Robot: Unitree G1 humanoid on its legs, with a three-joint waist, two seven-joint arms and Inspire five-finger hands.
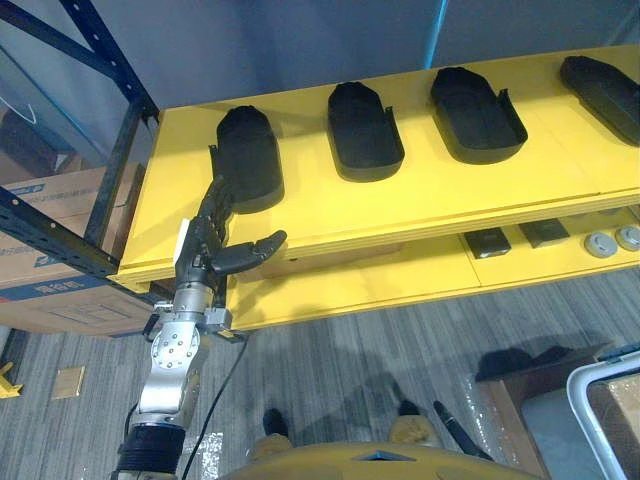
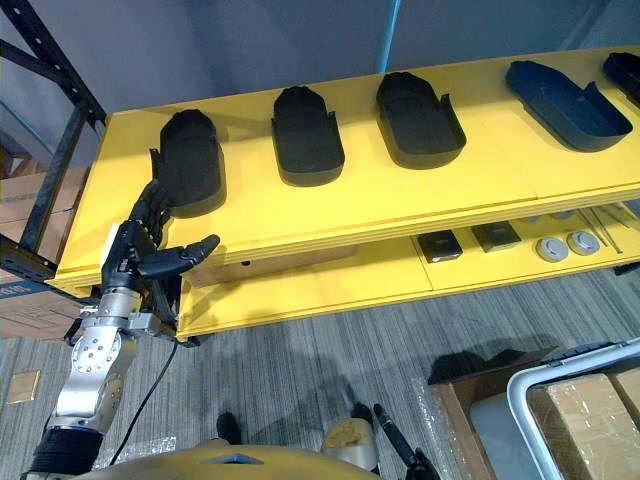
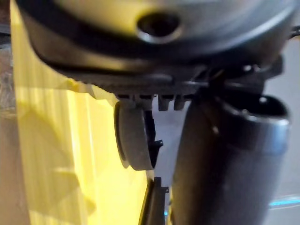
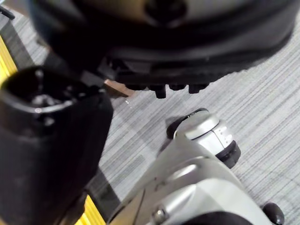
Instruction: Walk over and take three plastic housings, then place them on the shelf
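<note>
left hand (image 1: 205, 255) nearer: fingers (image 1: 222, 200) straight, close together, thumb apart, gripping nothing, lie at the left flank of the leftmost plastic housing (image 1: 252, 150), which lies lengthwise front-to-back on the yellow shelf (image 1: 450, 205).

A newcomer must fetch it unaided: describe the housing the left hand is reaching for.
Find the top board of the yellow shelf, where black housings lie in a row. Take the leftmost housing, nearest the blue rack post; alone among them, it has the left hand's fingers at its edge.
</note>
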